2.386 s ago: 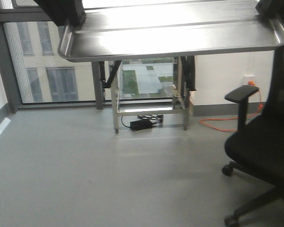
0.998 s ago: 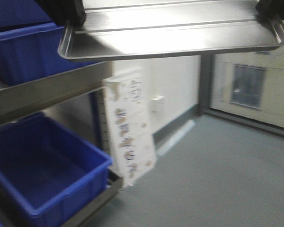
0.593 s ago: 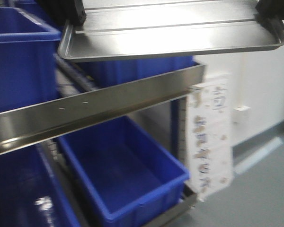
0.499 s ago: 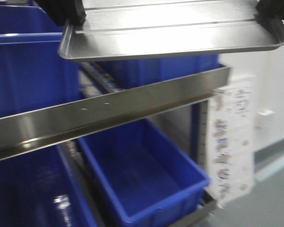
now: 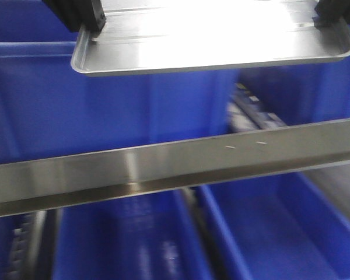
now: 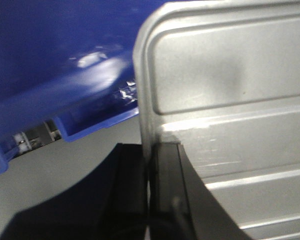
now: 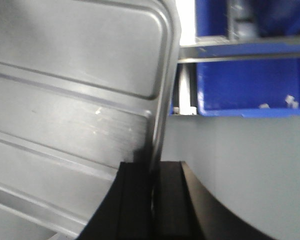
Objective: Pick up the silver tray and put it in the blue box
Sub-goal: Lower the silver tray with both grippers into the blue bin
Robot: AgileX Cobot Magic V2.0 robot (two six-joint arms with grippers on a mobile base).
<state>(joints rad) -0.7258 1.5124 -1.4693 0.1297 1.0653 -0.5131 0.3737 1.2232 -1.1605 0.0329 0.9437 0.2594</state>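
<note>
I hold the silver tray [image 5: 210, 41] level at the top of the front view, one gripper on each short edge. My left gripper [image 5: 84, 20] is shut on its left rim; the left wrist view shows the black fingers [image 6: 132, 195] pinching that rim of the tray [image 6: 230, 100]. My right gripper [image 5: 332, 14] is shut on the right rim; the right wrist view shows its fingers [image 7: 165, 200] clamped on the tray [image 7: 75, 85]. A large blue box [image 5: 116, 111] stands right behind and below the tray on the upper shelf.
A steel shelf rail [image 5: 175, 166] runs across the front view below the tray. Lower blue bins [image 5: 280, 233] sit under the rail. Another blue crate [image 5: 303, 87] stands at the right. Grey floor [image 7: 240, 160] lies below.
The view has swung from the window and office chair round to the shelf rack, and the blue boxes now fill it. The tray stays held in both grippers.
</note>
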